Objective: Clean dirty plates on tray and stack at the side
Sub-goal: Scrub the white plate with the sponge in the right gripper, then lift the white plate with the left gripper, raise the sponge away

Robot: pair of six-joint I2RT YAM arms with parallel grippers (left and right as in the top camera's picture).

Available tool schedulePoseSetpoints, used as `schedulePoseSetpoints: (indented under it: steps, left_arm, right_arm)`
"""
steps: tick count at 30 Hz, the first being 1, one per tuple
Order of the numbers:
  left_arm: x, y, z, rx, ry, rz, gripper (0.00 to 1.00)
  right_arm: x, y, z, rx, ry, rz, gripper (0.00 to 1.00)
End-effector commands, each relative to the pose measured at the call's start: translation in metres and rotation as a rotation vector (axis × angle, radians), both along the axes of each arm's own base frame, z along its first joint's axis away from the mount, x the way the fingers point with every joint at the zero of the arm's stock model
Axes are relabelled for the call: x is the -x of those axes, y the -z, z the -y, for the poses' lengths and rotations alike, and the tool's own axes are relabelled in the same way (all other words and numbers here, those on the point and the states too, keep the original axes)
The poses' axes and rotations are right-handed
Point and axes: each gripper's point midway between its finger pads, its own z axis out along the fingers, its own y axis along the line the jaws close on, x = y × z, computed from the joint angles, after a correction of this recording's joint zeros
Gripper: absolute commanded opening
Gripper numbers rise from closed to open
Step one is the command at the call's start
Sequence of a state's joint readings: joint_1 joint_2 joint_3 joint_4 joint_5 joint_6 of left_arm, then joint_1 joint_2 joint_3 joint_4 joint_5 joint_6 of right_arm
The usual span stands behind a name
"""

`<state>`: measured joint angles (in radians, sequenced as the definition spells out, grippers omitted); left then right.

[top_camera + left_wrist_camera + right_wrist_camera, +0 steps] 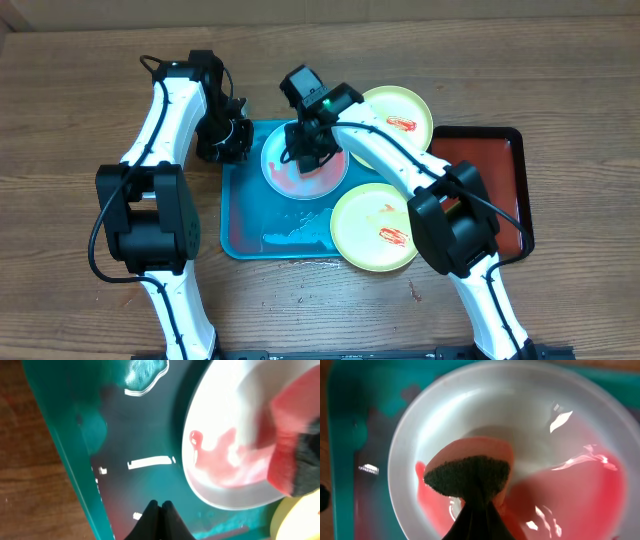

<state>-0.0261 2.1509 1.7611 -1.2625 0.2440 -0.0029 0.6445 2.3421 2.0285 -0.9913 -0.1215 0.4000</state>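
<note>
No readable text, labels, brands, numbers or signs in any view.

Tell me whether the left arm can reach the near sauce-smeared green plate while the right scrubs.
Probably yes. The left gripper sits at the tray's left rim, and the wet tray floor toward that plate is bare. The right gripper and sponge work farther back; only its elbow crowds the plate's right edge.

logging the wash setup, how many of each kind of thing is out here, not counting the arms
plates: 3
trays: 2, blue tray and red tray
sponge: 1
total: 6
</note>
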Motion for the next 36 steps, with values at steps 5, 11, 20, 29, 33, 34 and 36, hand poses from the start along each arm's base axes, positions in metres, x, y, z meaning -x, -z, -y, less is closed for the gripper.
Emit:
schedulePoseSetpoints:
  steps: [5, 11, 20, 29, 33, 34, 36]
  left_arm:
    - [-0.031, 0.005, 0.007, 0.017, -0.064, 0.090, 0.38]
    - [-0.057, 0.013, 0.024, 0.081, -0.026, 0.191, 0.50]
    - [-0.061, 0.052, 0.064, 0.126, 0.165, 0.208, 0.41]
    - [-0.056, 0.067, 0.059, 0.105, 0.156, 0.166, 0.04]
    - [-0.055, 0.064, 0.053, 0.103, 0.120, 0.151, 0.04]
    - [-0.055, 0.061, 0.050, 0.102, 0.112, 0.150, 0.04]
    - [-0.057, 0.053, 0.045, 0.102, 0.100, 0.162, 0.04]
  right_arm:
    - [-0.006, -0.026, 0.000, -0.022, 0.020, 0.034, 0.04]
    - [-0.009, -0.025, 0.012, -0.010, 0.048, 0.014, 0.04]
    - [-0.013, -0.023, 0.026, 0.004, 0.076, -0.005, 0.04]
    - [-0.011, -0.022, 0.026, 0.004, 0.074, -0.012, 0.04]
    - [-0.006, -0.025, 0.017, -0.046, 0.055, -0.041, 0.04]
    - [-0.005, -0.028, 0.013, -0.067, 0.047, -0.048, 0.04]
    - [-0.004, -0.036, 0.008, -0.100, 0.036, -0.052, 0.04]
